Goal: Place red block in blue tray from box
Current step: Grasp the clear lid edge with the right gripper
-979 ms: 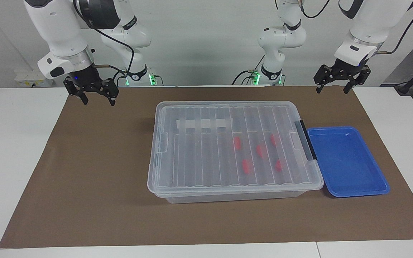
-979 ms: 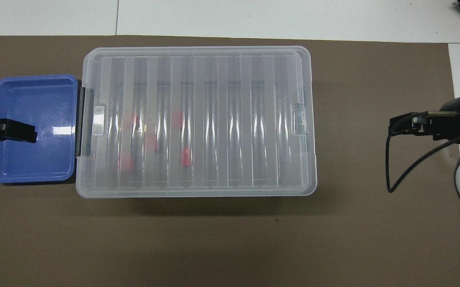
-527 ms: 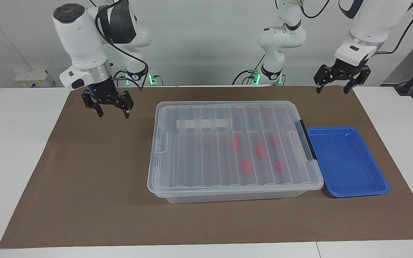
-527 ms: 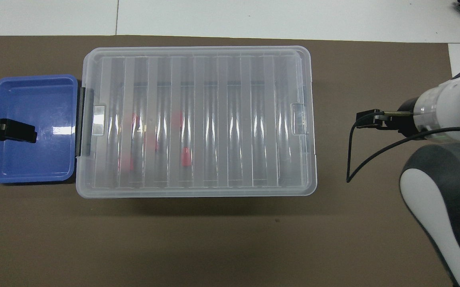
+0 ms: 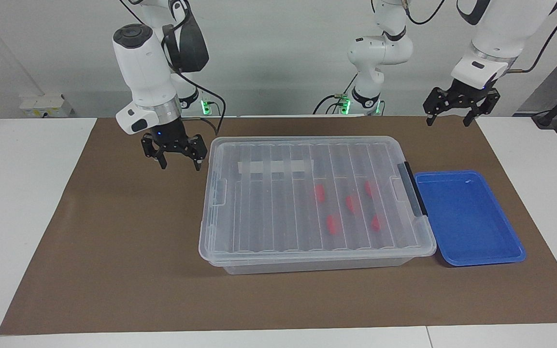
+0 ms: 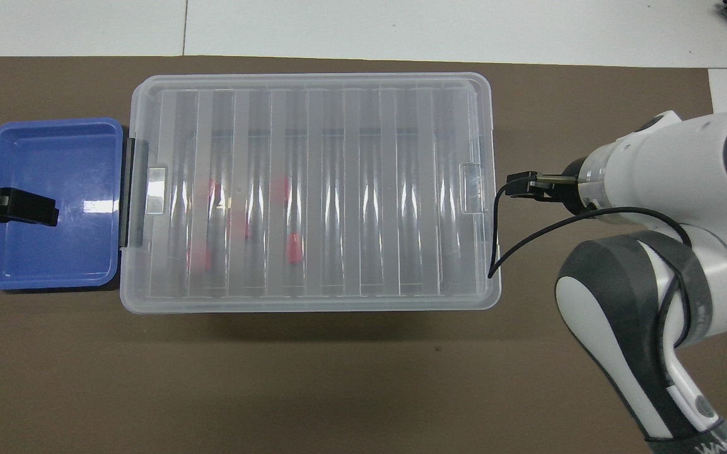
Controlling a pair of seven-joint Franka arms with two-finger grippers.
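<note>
The box (image 5: 264, 208) is a clear bin with its ribbed lid shut, in the middle of the brown mat; it also shows in the overhead view (image 6: 350, 189). Several red blocks lie inside under the lid, one of them (image 5: 320, 193) nearest the box's middle (image 6: 294, 247). The blue tray (image 5: 469, 217) stands empty beside the box's black handle bar (image 5: 413, 188), at the left arm's end (image 6: 48, 252). My right gripper (image 5: 180, 166) is open and empty, in the air just beside the box's other end. My left gripper (image 5: 447, 122) is open and empty, held high and waiting.
A white reflection shows on the lid. The brown mat (image 5: 114, 241) covers the white table. The right arm's forearm and cable (image 6: 653, 265) hang over the mat at its end of the table.
My right gripper has swung in from the mat's edge toward the box's end and come lower. The left arm, box, tray and blocks have not moved.
</note>
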